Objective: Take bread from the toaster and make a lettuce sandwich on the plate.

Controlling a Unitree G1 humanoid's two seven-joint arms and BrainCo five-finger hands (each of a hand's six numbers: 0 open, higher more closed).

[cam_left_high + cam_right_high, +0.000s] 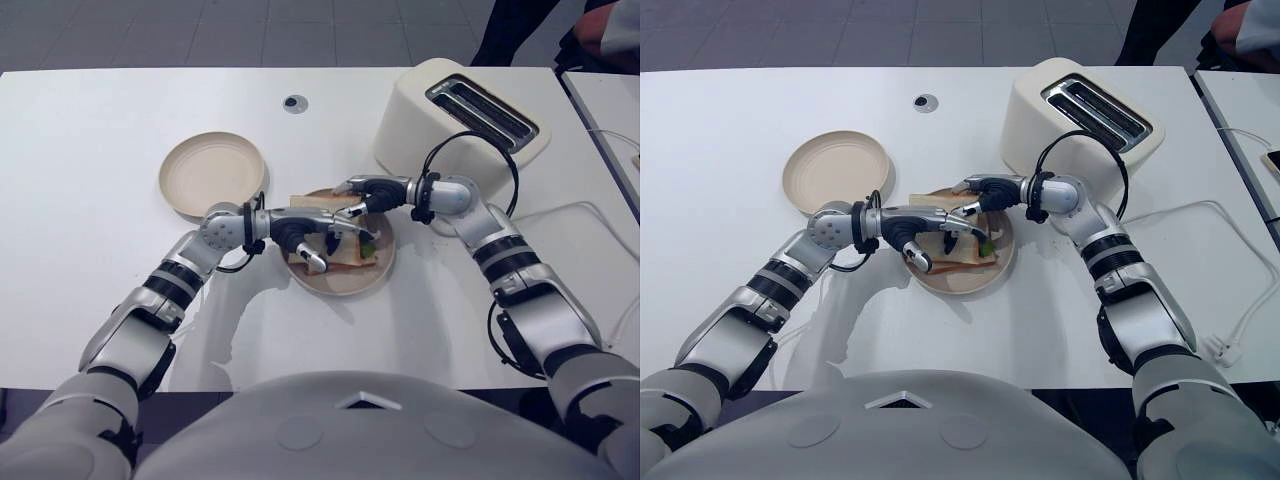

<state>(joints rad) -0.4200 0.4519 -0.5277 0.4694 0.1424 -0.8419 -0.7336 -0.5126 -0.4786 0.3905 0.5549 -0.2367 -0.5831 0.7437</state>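
A beige plate lies at the table's middle with a bread slice and green lettuce on it. Just above the lettuce, a second bread slice is tilted, and both hands are at it. My left hand comes in from the left, its fingers open at that slice's near side. From the right, my right hand pinches the slice's far edge. The hands hide most of the sandwich. Behind the plate to the right stands the cream toaster, its slots dark.
A second, empty beige plate lies to the left of the sandwich plate. A white cable trails from the toaster across the table's right side. A small dark grommet sits at the back. Another table adjoins on the right.
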